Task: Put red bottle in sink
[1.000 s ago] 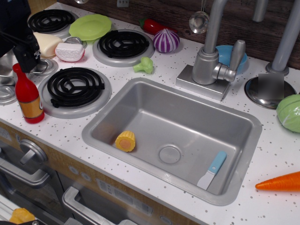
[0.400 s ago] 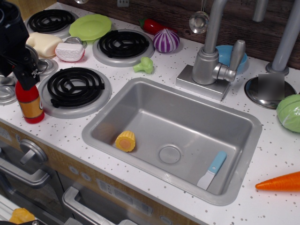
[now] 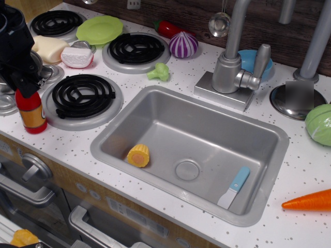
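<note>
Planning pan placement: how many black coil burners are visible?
3: back-left corner, back middle beside the purple onion, front left beside the red bottle. Others may be hidden.

Toy kitchen: sink (image 3: pixel 269 135), burners (image 3: pixel 84 95), faucet (image 3: pixel 232 62).

Tool (image 3: pixel 27 85) is lower than at first: then it sat above and clear of the red bottle (image 3: pixel 31 111), with the cap and neck fully exposed. Now the black tool body covers the cap and neck; only the bottle's shoulder, label band and base show beneath it.

Arm has also shifted slightly left and toward the front edge of the table (image 3: pixel 77 142), hiding more of the round metal piece behind it.

Bottle stands upright on the table, a little left of its earlier position and looks slightly raised. Whether the jaws have closed on the neck cannot be told.
</note>
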You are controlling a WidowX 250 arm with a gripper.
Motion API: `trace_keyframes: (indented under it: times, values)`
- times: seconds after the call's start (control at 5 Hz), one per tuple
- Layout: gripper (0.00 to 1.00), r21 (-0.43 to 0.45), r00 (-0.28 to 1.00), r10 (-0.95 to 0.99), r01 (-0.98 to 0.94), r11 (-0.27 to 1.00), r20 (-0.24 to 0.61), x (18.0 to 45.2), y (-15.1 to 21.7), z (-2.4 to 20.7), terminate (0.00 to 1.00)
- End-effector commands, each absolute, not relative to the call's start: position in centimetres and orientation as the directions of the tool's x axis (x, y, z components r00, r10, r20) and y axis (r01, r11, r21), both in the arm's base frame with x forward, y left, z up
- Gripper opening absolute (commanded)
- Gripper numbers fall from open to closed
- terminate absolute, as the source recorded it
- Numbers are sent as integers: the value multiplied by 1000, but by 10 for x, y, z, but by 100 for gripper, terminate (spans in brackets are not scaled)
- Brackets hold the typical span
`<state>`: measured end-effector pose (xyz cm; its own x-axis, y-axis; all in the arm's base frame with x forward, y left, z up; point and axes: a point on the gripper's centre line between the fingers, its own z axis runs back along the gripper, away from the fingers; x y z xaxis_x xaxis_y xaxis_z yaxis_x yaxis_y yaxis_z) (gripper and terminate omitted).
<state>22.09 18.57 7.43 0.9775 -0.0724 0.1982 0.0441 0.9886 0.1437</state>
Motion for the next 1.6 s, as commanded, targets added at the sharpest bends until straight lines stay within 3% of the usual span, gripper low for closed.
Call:
trace_keyframes:
  times: [0.0, 0.2, 0.4, 0.8, 1.0, 1.2, 1.4]
  values:
    - [0, 182, 980, -43, 7, 983, 194, 228, 164, 113, 0]
    - [0, 163, 987, -6, -20, 986, 161, 237, 120, 136, 0]
    - [0, 185, 978, 47, -85, 979, 201, 256, 70, 137, 0]
    - [0, 119, 954, 116, -154, 981, 278, 296, -23, 97, 0]
    - [0, 48, 952, 156, -175, 983, 262, 304, -38, 70, 0]
    - [0, 12, 952, 181, -190, 982, 246, 300, -36, 65, 0]
    - [100, 0, 945, 200, -207, 978, 259, 297, -33, 63, 0]
